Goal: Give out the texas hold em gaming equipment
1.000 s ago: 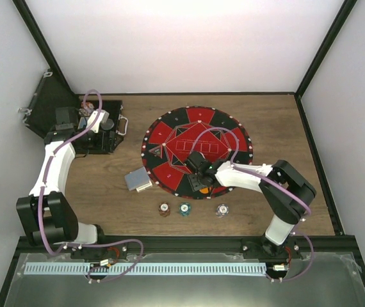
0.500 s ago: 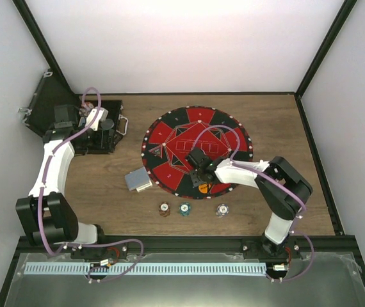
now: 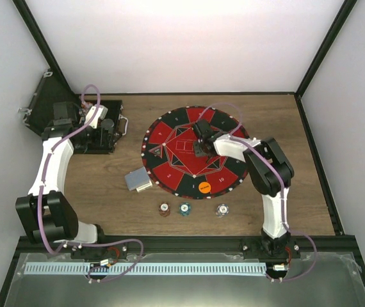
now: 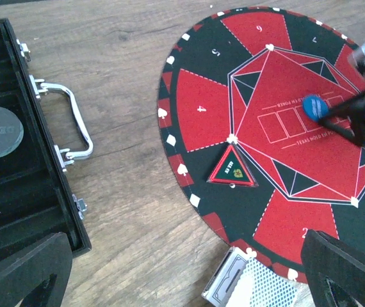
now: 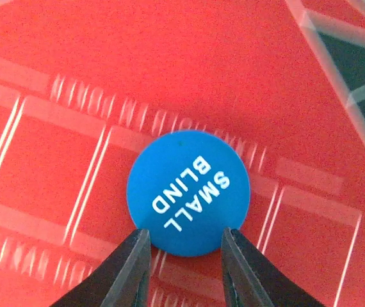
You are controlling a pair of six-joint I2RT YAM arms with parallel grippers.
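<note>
So, the round mat [image 3: 170, 171] sits mid-table, with the open case [image 3: 53, 105] at the far left. Your left gripper [image 4: 186, 256] hangs by the case, jaws wide apart and empty. Your right gripper [image 5: 184, 242] is over the mat's centre, closed on the edge of the blue button [image 5: 189, 192]; it seems held, though contact is hard to confirm. The orange button [image 3: 204, 187] already lies on the mat's near rim. The deck [image 3: 137, 180] left of the mat and the three chips [image 3: 184, 208] near you look undealt.
</note>
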